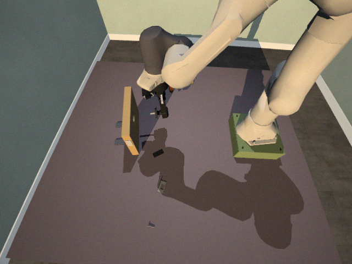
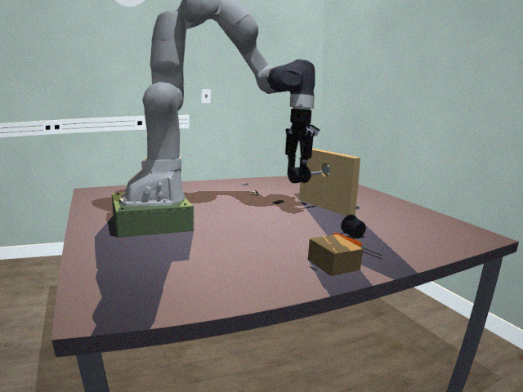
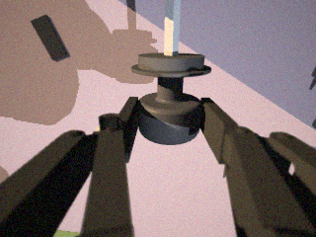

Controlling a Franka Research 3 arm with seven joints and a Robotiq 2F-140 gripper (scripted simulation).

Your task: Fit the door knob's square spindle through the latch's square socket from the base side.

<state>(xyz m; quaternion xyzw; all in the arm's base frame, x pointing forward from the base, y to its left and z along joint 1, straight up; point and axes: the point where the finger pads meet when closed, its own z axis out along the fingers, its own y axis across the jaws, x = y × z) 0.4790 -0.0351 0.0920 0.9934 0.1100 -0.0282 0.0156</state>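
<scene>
Dark round knob (image 1: 167,112) (image 2: 297,174) (image 3: 170,116), pale square spindle (image 1: 152,113) (image 2: 315,172) (image 3: 171,35) level, aimed at upright wooden panel's (image 1: 127,113) (image 2: 331,185) round latch hole (image 1: 133,118) (image 2: 325,169), not inserted.

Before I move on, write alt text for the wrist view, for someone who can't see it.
A dark door knob is held between the gripper's two fingers, its round plate and pale square spindle pointing away toward the top of the picture.

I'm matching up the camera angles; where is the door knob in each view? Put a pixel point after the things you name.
Top: just above center, right of the wooden panel (image 1: 126,113) (image 2: 333,185).
Exterior: right of center, in the gripper (image 1: 164,111) (image 2: 299,171) (image 3: 169,111).
Wrist: upper middle, between the fingers.
Shared landmark: the knob's spindle (image 1: 152,113) (image 2: 316,172) (image 3: 171,37).
</scene>
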